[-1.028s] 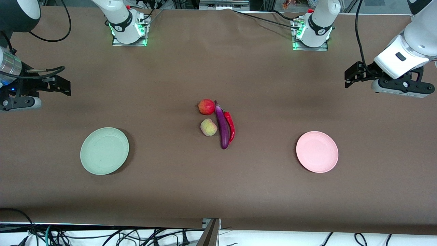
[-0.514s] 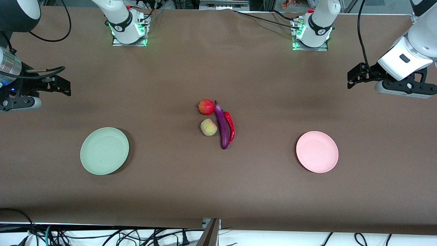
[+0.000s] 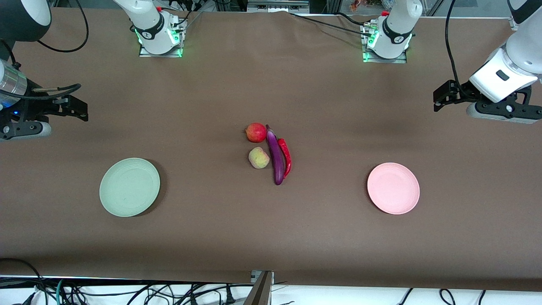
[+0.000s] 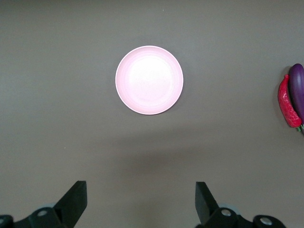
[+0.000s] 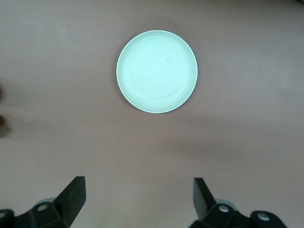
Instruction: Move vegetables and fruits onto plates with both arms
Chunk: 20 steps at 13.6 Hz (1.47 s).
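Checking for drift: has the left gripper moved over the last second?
Yes. The left gripper has moved toward its arm's base and the table's end, away from the pink plate.

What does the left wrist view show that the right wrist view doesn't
Only the left wrist view shows the pink plate, plus the chili and eggplant at its edge. Only the right wrist view shows the green plate. Both share the brown table and their own open gripper, left and right, holding nothing.

High front camera faces the robots; each wrist camera looks down on one plate.
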{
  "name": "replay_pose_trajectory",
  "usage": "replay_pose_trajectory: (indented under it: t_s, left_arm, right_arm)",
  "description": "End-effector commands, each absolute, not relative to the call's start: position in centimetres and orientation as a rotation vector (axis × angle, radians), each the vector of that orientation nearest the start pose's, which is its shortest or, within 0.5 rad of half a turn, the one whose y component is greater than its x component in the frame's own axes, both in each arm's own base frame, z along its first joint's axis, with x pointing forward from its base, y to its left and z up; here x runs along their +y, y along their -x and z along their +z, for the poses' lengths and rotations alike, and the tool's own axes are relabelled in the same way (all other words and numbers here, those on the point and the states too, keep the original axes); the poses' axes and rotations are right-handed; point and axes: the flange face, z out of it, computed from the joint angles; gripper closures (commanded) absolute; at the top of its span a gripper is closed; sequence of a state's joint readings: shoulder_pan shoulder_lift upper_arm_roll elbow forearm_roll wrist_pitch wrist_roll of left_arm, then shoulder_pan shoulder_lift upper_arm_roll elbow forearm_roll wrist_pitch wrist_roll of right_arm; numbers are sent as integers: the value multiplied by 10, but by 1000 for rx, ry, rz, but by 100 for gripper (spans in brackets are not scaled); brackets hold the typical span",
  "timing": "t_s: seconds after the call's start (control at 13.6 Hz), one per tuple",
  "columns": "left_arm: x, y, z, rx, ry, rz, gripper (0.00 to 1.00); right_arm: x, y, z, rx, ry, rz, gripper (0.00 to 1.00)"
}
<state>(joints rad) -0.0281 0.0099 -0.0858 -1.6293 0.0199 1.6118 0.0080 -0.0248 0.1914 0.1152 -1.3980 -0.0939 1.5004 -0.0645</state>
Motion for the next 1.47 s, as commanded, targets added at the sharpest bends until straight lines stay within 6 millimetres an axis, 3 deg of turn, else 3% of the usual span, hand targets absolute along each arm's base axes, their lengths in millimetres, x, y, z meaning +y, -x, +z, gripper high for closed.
replay_pose_trajectory:
  t_s: [0.0,0.51,0.88,1.03,1.17,1.4]
  left_arm:
    - [-61,-554,597,213,3084,29,0]
    - [-62,-553,597,215,3085,29,0]
    - [-62,-553,597,215,3086,27,0]
    - [-62,-554,598,215,3084,24,0]
    - [-63,-554,598,218,3084,24,0]
    - [-59,-560,597,227,3036,-29,0]
  right_arm:
    - [35,-603,590,-250,3185,130,0]
    - [30,-604,587,-227,3153,137,0]
    - [34,-618,558,-236,3130,185,0]
    - [37,-625,537,-234,3108,239,0]
    - [63,-634,514,-198,3063,263,0]
    - [139,-650,455,24,2990,297,0]
